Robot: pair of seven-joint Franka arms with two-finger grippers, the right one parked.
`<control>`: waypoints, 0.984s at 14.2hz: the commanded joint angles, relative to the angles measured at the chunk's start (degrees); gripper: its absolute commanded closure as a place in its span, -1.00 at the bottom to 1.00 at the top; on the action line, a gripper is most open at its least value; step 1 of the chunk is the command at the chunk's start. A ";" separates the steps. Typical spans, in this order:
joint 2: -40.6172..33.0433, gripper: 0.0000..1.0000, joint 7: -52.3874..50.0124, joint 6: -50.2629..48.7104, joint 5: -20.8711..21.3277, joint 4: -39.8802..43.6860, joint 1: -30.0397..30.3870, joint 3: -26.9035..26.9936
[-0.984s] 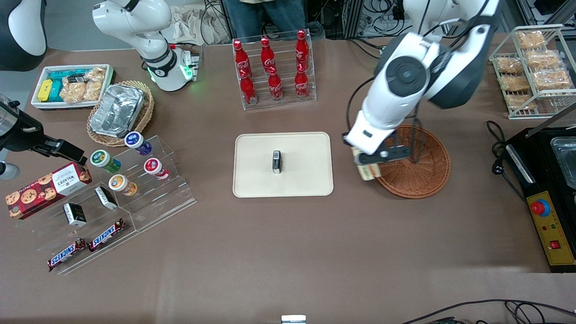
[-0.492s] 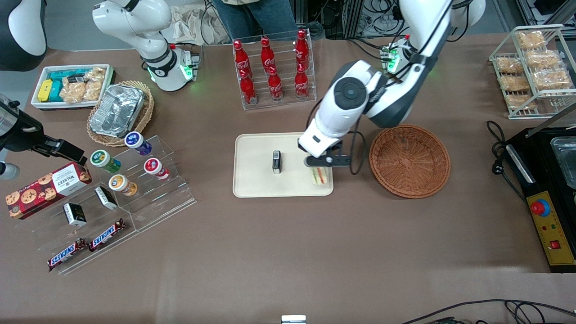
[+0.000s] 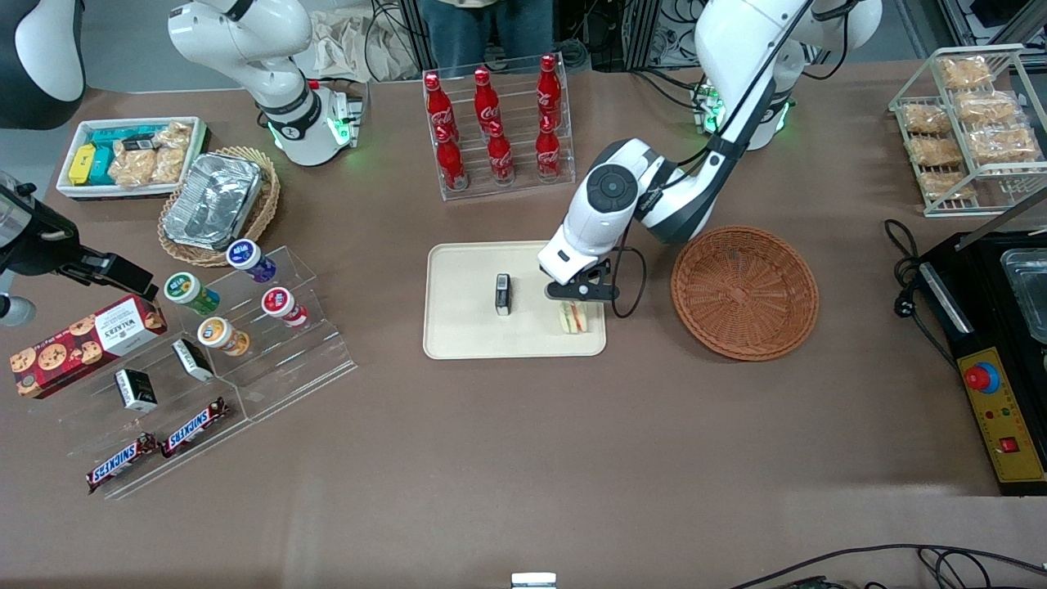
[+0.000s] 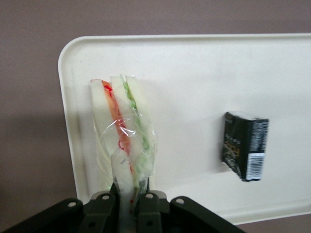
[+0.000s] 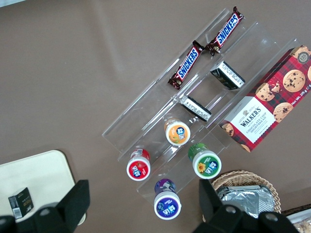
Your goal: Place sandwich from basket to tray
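Note:
The sandwich (image 3: 573, 318) (image 4: 124, 131), a plastic-wrapped white wedge with red and green filling, sits low over the cream tray (image 3: 466, 327) (image 4: 194, 77) at the tray's end nearest the basket. My left gripper (image 3: 575, 299) (image 4: 129, 196) is shut on the sandwich's narrow end, one finger on each side. The reddish-brown wicker basket (image 3: 744, 292) stands beside the tray toward the working arm's end of the table, with nothing in it. A small black box (image 3: 502, 294) (image 4: 244, 145) stands on the tray's middle, apart from the sandwich.
A rack of red cola bottles (image 3: 495, 123) stands farther from the front camera than the tray. A clear stepped display (image 3: 237, 343) with yoghurt cups and chocolate bars lies toward the parked arm's end. A wire rack of bagged pastries (image 3: 969, 123) and a black machine (image 3: 1002, 343) stand past the basket.
My gripper carried the sandwich out of the basket and over the tray, then sank lower over the tray's end nearest the basket. The basket now holds nothing.

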 commanded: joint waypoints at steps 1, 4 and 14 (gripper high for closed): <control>0.48 0.49 -0.16 0.93 2.50 -0.14 -0.85 0.60; 0.05 -0.98 -0.25 0.85 2.59 -0.05 -0.50 0.69; -13.13 -0.99 -8.43 -30.65 3.29 9.68 10.31 0.86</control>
